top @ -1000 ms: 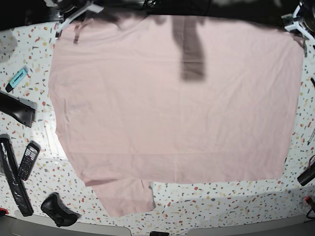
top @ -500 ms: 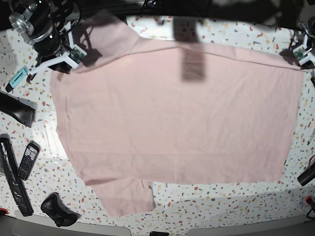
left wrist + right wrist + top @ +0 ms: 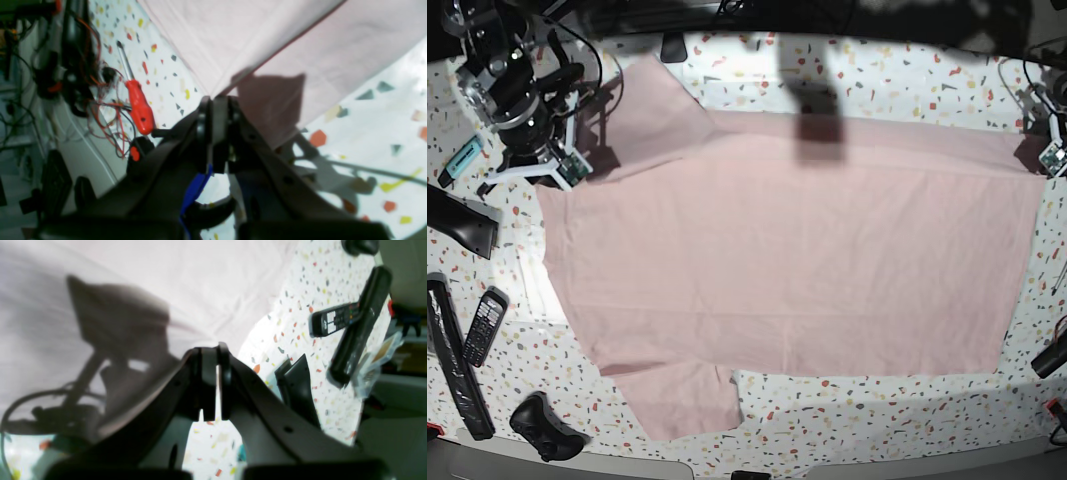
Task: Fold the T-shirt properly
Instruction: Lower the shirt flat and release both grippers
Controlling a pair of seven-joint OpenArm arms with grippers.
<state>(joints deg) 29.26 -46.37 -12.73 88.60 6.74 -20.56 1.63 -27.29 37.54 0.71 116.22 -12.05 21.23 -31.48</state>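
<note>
Currently the T-shirt lies across the table, far edge folding over, you're mid-fold. Both your hands, left and right, pinch its corners. Next, likely: lower evenly, lay edge flat, release; watch for skew.

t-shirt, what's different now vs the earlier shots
The T-shirt's upper fold edge has come down the base view, with both hands, left and right, moving down too, each shut on the cloth. Its lower edge and the remote stayed put.
</note>
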